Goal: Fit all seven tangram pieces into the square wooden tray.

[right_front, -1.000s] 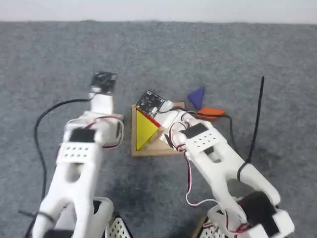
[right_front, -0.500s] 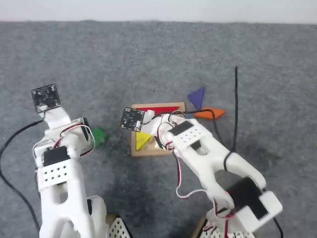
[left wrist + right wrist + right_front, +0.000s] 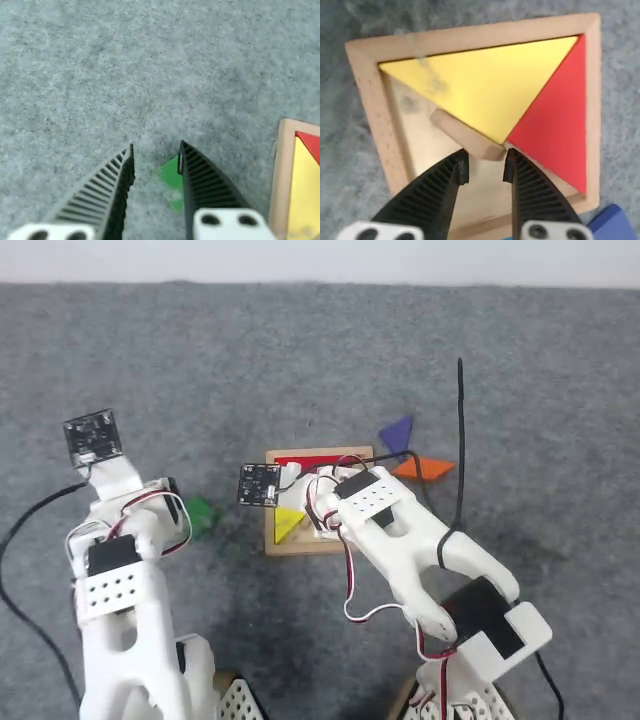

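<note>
Roughly early-mid fill: big triangles seated, small pcs to go

Judging by the layout, the job is at the small-pcs stage. Grey carpet [image 3: 320,350] carries everything. Square wooden tray [image 3: 470,40] sits under the R arm. In it, the large yellow triangle [image 3: 485,90] lies flat along one wall and the red triangle [image 3: 555,135] along the adjoining wall, their edges touching.

The rest of the tray floor is bare except for a pale wooden block [image 3: 465,137]. It lies askew, touching yellow's edge, and is not seated as far as I can tell. Right claw [image 3: 485,165] hangs just over it w/ jaws parted a little, pinching nothing. The block's near end is right at the gap btwn the tips.

Step in hand looks like gripping or nudging that block. Next move prob. calls for a short drop, closing on the block's end, then turning it flush into free floor w/o shoving yellow.

Outside the tray, the blue triangle [image 3: 398,437] and orange piece [image 3: 425,468] lie near each other, just off the tray's R side. The green piece [image 3: 170,180] is on carpet btwn L arm and tray.

Left claw [image 3: 156,147] is about half open, holding nothing. Green lies beside one finger, partly hidden by it, partly in the gap. L prob. needs a small sideways shift to centre before closing.
</note>
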Robot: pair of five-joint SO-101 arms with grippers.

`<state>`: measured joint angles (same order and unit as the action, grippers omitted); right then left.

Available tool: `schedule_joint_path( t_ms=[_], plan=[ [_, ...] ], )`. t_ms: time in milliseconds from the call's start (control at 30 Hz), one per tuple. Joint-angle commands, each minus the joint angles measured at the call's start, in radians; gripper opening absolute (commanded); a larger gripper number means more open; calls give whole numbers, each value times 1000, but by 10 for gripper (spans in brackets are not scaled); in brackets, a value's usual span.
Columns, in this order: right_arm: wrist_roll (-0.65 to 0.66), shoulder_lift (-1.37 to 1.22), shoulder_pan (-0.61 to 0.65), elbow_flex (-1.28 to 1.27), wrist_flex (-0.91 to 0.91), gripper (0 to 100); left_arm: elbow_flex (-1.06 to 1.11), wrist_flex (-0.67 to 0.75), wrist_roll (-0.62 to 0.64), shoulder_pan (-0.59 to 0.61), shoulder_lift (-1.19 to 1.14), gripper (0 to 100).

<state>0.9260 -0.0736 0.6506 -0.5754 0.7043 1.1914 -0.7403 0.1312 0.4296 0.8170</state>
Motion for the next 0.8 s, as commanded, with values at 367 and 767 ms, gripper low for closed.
schedule_joint_path(
  t_ms=[367, 767],
  plan=[
    [98, 18, 19, 110, 88, 143, -8, 35, 8, 6, 25, 150],
    [130, 19, 76, 146, 193, 322, -8, 35, 9, 8, 25, 150]
  ],
)
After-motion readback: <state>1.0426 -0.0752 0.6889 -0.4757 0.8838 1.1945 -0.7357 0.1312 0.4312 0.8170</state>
